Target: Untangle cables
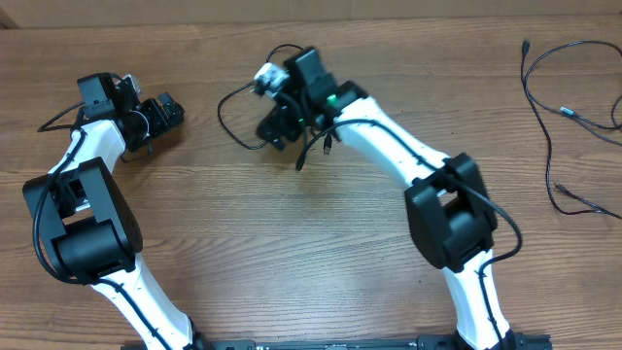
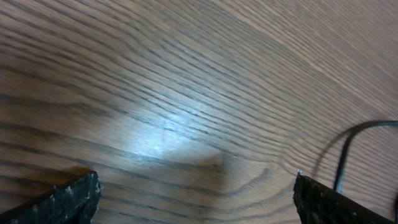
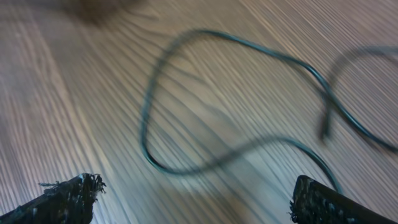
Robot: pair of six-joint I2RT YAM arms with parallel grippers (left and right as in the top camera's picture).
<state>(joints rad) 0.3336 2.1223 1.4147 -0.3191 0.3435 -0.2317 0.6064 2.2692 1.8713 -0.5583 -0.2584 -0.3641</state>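
Above the desk (image 3: pixel 62 93) | right claw (image 3: pixel 196 199) wide over cable loop (image 3: pixel 147 124) | left claw (image 2: pixel 196 196) wide, empty | descend squarely, pinch one strand

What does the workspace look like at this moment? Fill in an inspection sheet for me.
Surface: wooden table, bare grain, no marks seen.
Job's things: a looped cable lies by the right gripper; other cables are spread out at the table's right edge, apart from it.
Clutter: nothing seen.
Grippers: left gripper open, only wood between its fingers; right gripper open above the looped cable, not gripping it.
Cables: thick black wires run along the arms.
Surroundings: nothing seen.
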